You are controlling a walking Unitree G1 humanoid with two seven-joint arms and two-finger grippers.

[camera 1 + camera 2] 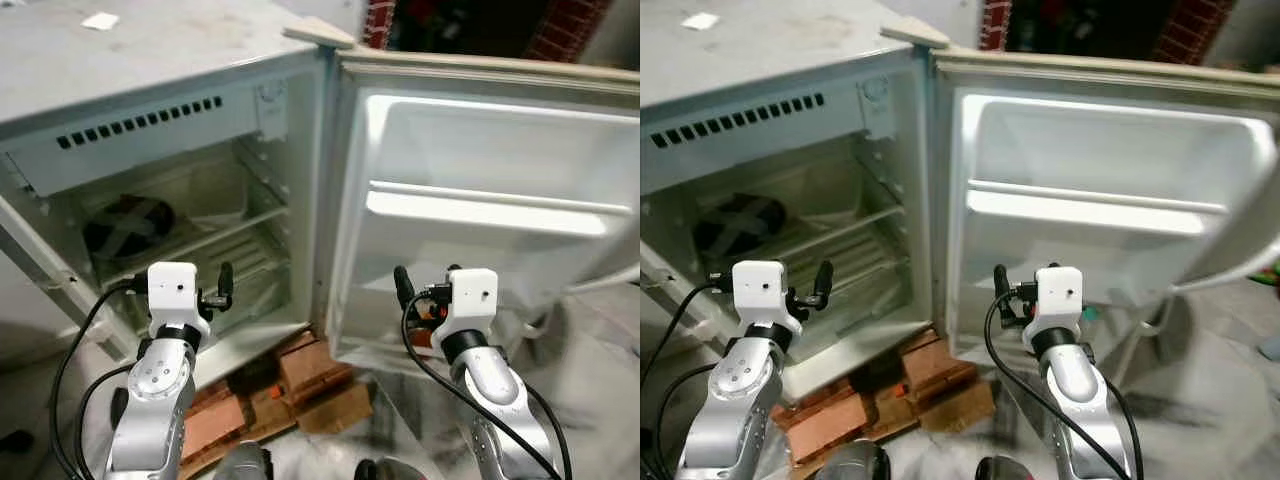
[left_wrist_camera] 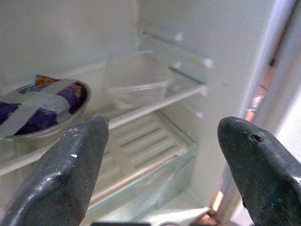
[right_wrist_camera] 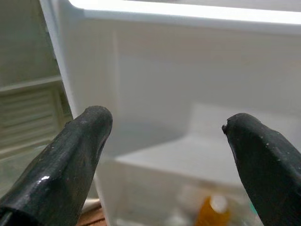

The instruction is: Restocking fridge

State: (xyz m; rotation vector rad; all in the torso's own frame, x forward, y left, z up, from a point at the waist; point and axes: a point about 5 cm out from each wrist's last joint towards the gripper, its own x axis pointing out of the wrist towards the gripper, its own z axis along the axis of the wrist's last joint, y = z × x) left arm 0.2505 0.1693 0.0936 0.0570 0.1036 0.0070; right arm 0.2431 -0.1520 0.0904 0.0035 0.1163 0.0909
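Left gripper (image 2: 160,155) wide open, empty, facing the fridge (image 1: 150,110) shelves; taped bowl (image 2: 40,106) and clear container (image 2: 138,77) sit on the shelf (image 2: 155,101). Right gripper (image 3: 164,155) also wide open, empty, facing the open door (image 1: 480,200), white-capped orange bottle (image 3: 211,212) in its bottom bin.

A taped bowl (image 2: 42,106) and a clear plastic container (image 2: 138,80) sit side by side on the fridge's shelf (image 2: 155,104). The fridge stands on bricks (image 1: 300,385).
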